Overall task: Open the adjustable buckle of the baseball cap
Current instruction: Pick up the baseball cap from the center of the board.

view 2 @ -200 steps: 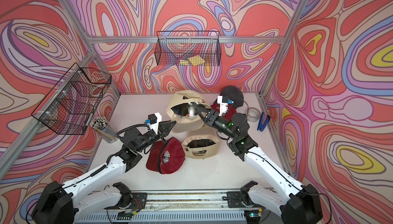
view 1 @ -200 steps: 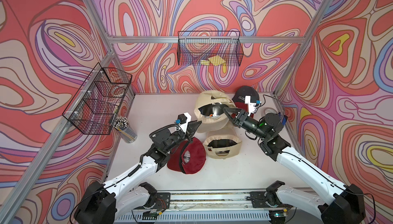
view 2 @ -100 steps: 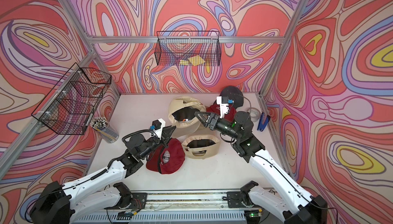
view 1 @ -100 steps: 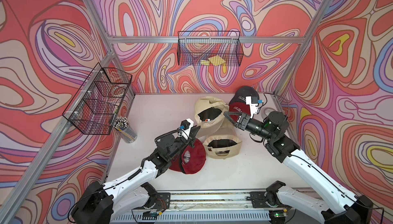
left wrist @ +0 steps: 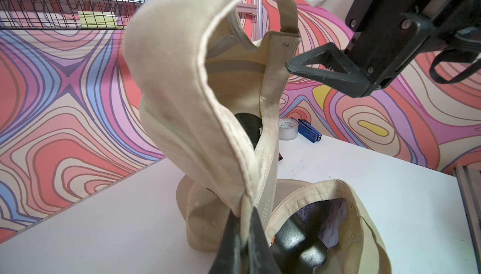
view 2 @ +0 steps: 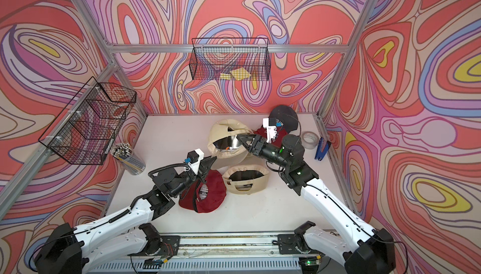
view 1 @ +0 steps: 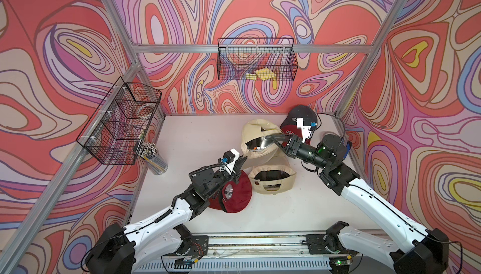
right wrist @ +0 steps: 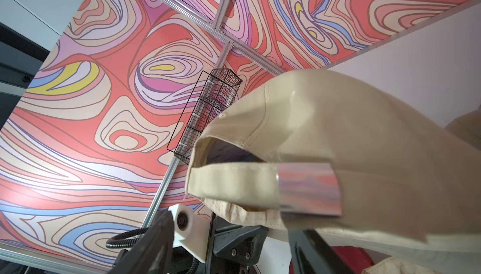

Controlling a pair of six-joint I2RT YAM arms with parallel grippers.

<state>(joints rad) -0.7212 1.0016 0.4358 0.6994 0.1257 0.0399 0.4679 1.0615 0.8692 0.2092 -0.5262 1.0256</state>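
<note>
Cap [view 1: 253,132] is held up above the table [view 1: 195,140], right of centre and toward the far side. Its rim is pinched by the clenched left gripper [view 1: 242,160]. The right gripper [view 1: 271,139] is spread wide, grasping nothing, just beside the strap's buckle [right wrist: 308,189].

The beige baseball cap [view 1: 256,133] is held up on its side toward the back of the desk [view 1: 195,142], its rim pinched between the closed fingers of the left end effector [left wrist: 243,218]. The soft crown slumps and the open underside faces sideways, showing a dark, glossy lining. A fabric strap [right wrist: 234,181] spans the arched rear opening and runs into a shiny metal buckle [right wrist: 308,189], which looks fastened. Whether the cap's lower part touches the desk cannot be told.
</note>
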